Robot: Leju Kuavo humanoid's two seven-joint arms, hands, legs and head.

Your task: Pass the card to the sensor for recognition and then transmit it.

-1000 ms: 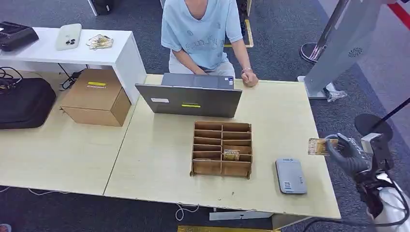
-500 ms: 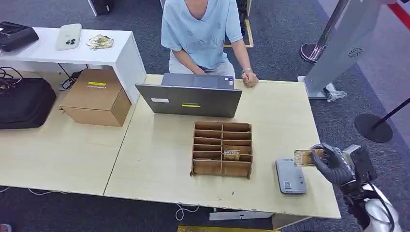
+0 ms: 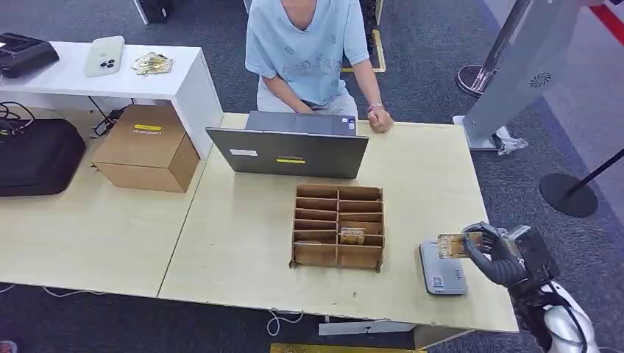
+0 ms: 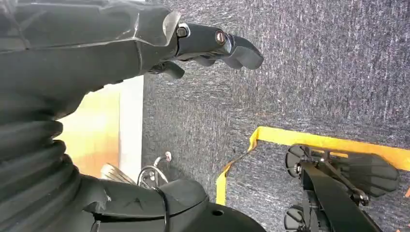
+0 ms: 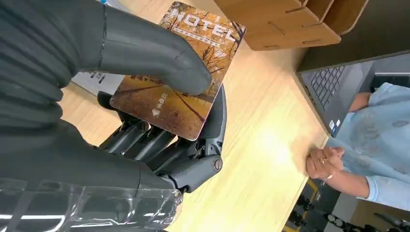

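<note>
Table (image 3: 243,243): pale wood, mid-frame in head view.
Sensor (image 3: 442,268): grey pad, lower right.
Right robot hand (image 3: 494,254): thumb and fingers clamp the card (image 3: 450,245), held over the sensor's upper edge.
Left robot hand (image 4: 212,46): hangs over carpet, holding nothing, fingers loosely curled.

Risk: shallow pinch may let the card slip or tilt, spoiling the read.
Right wrist view alone shows "HOTEL" print and thumb placement.

Our right hand (image 3: 494,254) carries the card (image 3: 449,245) toward nine o'clock, in from the table's (image 3: 243,235) three o'clock edge. A second ago the card hung at that edge; now we hold it above the grey sensor's (image 3: 442,273) twelve o'clock end, lower in our view than before.
</note>
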